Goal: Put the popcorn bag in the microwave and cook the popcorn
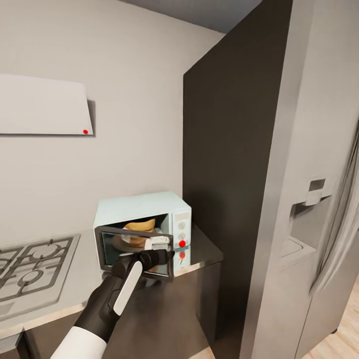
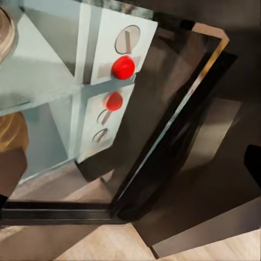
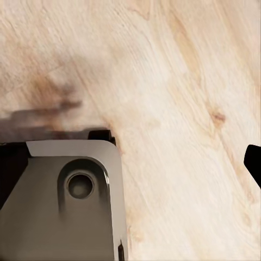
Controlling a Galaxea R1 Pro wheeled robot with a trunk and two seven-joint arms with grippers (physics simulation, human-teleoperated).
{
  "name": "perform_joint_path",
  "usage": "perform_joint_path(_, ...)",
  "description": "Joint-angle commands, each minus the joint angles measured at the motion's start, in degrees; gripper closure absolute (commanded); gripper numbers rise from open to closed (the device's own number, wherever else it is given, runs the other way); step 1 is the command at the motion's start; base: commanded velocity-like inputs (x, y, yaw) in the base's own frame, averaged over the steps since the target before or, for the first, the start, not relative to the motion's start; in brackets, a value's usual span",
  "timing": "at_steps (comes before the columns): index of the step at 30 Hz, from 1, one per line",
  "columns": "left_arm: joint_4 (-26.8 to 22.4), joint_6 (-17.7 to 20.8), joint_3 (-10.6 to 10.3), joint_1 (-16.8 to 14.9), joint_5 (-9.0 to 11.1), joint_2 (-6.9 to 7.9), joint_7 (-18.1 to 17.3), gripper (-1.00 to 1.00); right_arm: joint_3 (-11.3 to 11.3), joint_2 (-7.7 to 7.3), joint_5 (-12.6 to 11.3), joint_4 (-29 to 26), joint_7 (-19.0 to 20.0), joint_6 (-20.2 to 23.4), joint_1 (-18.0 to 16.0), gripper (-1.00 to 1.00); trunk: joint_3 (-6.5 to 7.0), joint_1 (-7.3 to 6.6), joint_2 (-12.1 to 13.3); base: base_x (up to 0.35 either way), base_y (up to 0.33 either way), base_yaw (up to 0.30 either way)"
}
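Left arm: reaches from the near edge of the head view up to the microwave front; the left gripper (image 1: pixel 158 255) sits at the lower rail of the open door.
Left gripper state: cannot tell; the fingertips are blurred against the door frame, and nothing reads as held.
Right gripper: a dark fingertip (image 3: pixel 253 163) shows over the wooden floor (image 3: pixel 179 81); spread cannot be judged.
Countertop (image 1: pixel 202 252): grey, glossy, carrying the microwave; the gas hob (image 1: pixel 30 271) lies on it well to the left of the microwave.
Microwave door (image 1: pixel 134 252): dark-framed glass, swung sideways and out toward the robot, not shut.
Microwave (image 1: pixel 144 207): pale mint-blue box, standing just beside the tall dark panel (image 1: pixel 229 174) on its right; red indicator dot (image 2: pixel 123 67) on the knob strip.
Popcorn bag (image 1: pixel 140 233): tan sack inside the microwave cavity, on the turntable, seen through the door opening.
Popcorn: not distinguishable at this size.
Refrigerator (image 1: pixel 309 199): steel, to the right of the microwave, beyond the dark panel.
Task progress: bag placement appears complete. Remaining, by judgement: close the door, start heating, wait for cooking.
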Motion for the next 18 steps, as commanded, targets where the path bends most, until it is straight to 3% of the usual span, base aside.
perform_joint_path(1,-0.1,0.2,0.0,0.0,0.5,0.00,0.5,-1.00,-0.5,-0.05,0.4,0.2,0.1,-0.3,-0.1,-1.00,-0.10,0.03,-0.1,0.153,0.000,0.000)
perform_joint_path(7,0.1,-1.2,0.0,-0.1,0.5,0.00,0.6,-1.00,-0.5,-0.07,0.5,0.2,0.1,-0.3,0.0,-1.00,-0.10,0.03,-0.1,0.154,0.000,0.000)
perform_joint_path(9,0.4,-3.6,0.0,0.0,0.7,0.00,2.3,-1.00,-0.5,-0.16,0.5,0.2,0.1,-0.3,-0.1,-1.00,-0.10,0.03,-0.1,0.186,0.000,0.000)
perform_joint_path(11,1.0,-4.9,-0.1,-0.1,1.0,-0.06,7.5,-1.00,-0.5,-0.18,0.5,0.2,0.1,-0.3,-0.1,-1.00,-0.10,0.03,-0.1,0.211,0.000,0.000)
perform_joint_path(13,1.2,-5.2,-0.1,-0.1,1.1,-0.08,10.4,-1.00,-0.5,-0.20,0.6,0.2,0.1,-0.4,-0.1,-1.00,-0.10,0.03,-0.1,0.221,0.000,0.000)
perform_joint_path(18,1.4,-5.4,-0.2,0.0,1.1,-0.14,11.4,-1.00,-0.4,-0.29,0.7,0.2,0.1,-0.3,0.0,-1.00,-0.10,0.03,-0.1,0.224,0.000,0.000)
